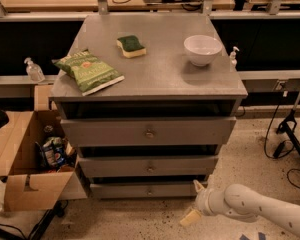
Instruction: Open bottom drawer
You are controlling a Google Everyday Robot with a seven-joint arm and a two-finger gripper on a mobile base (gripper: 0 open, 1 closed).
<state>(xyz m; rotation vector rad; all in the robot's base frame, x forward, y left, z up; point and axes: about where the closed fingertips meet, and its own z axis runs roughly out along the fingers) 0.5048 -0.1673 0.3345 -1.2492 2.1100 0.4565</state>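
The bottom drawer [149, 190] is the narrowest grey front at the foot of the cabinet, with a small round metal knob [149, 189] at its centre. It stands shut, flush under the middle drawer [149, 166]. My gripper [194, 202] is low at the lower right, just right of the bottom drawer's right end and near the floor. Its two cream fingers are spread apart and hold nothing. One fingertip [197, 185] is by the drawer's corner, the other fingertip [188, 218] lower down. My white arm [260, 207] comes in from the right.
The cabinet top [155, 69] carries a green chip bag [87, 72], a sponge [131, 45] and a white bowl [202, 49]. An open cardboard box [25, 159] stands at the left. Cables and a stand leg [290, 129] lie at the right. The top drawer [149, 131] is shut.
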